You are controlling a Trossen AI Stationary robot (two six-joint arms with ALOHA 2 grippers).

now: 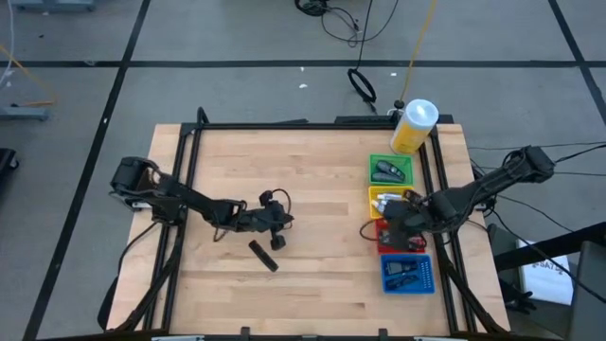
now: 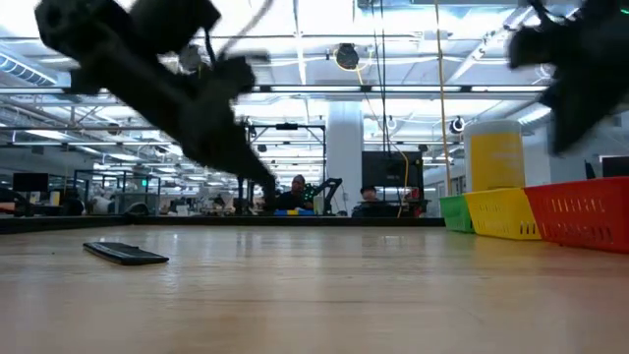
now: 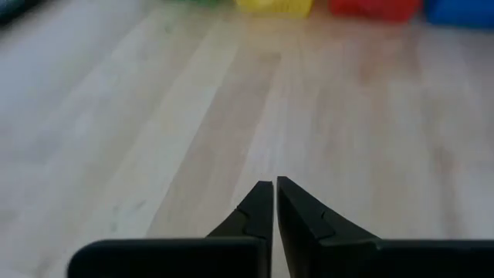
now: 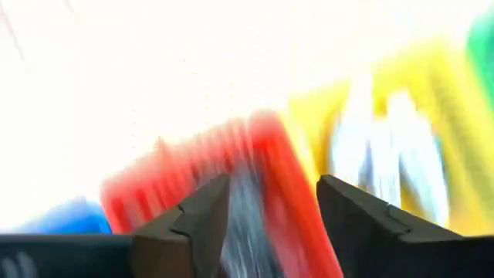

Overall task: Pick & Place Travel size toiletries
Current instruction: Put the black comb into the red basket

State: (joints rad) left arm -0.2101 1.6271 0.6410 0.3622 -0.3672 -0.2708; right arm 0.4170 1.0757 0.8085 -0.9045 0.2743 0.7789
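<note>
One dark oblong toiletry lies flat on the bare wood, also seen in the low view. My left gripper hovers just beyond its far end, off the table, with its fingers shut on nothing. My right gripper is open above the red tray, near the yellow tray. In the right wrist view the red tray wall and a blurred grey-silver shape show between the fingers. More small items lie in the green tray, the yellow tray and the blue tray.
Green, yellow, red and blue trays stand in a row along the table's right side, seen in the low view as green, yellow and red. A big yellow white-capped bottle stands at the far right corner. Bare wood stretches between the arms.
</note>
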